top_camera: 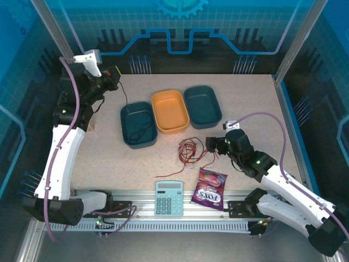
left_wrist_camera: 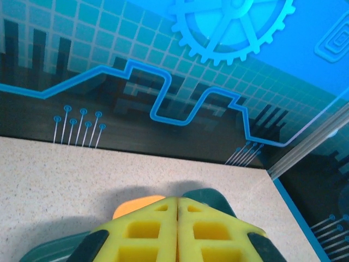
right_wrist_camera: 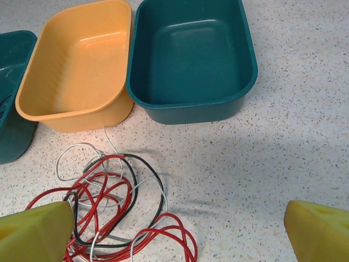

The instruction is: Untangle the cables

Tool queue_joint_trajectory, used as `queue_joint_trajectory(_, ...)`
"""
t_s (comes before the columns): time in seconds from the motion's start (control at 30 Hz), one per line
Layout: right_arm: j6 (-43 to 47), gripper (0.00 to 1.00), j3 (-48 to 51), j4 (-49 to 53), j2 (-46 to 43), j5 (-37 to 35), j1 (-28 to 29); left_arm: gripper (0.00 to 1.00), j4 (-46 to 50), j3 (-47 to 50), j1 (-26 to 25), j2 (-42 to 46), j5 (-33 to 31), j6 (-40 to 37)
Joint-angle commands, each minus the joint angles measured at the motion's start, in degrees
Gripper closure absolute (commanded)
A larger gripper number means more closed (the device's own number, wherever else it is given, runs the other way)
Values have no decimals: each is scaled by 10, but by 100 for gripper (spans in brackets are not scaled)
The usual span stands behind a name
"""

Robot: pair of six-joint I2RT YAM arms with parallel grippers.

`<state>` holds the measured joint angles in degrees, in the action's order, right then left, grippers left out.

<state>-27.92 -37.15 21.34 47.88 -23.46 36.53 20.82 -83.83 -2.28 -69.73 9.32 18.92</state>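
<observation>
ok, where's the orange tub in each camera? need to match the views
Top external: orange tub mid-table, the middle one in the row of three tubs.
Left wrist: orange tub is a small sliver near the bottom edge, left of centre.
Right wrist: orange tub upper left, above the cable tangle.
Shared landmark: the teal tub, just right of it in all three views.

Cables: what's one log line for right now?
left tool: shut, black cable hanging into teal bin | right tool: open over tangled cables
</observation>
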Motion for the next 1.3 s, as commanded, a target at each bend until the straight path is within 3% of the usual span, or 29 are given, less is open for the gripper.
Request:
queue_joint_trajectory(0.0,-16,0,-24,13,9,-7,-9,100,37,-10,5,3,36,-6)
queue_joint_trajectory(0.33,-27,0,-31,25,16,-3,-11,100,-28,10,-5,-49,147,32)
queue_joint_trajectory(0.8,-32,0,-30,41,-2,-7,-14,100,5,-121,-18,-243,207,-48)
queue_joint_trajectory(1.27,-23,0,-45,43,16,2,-24,100,-99,84,-37,-206,193,21)
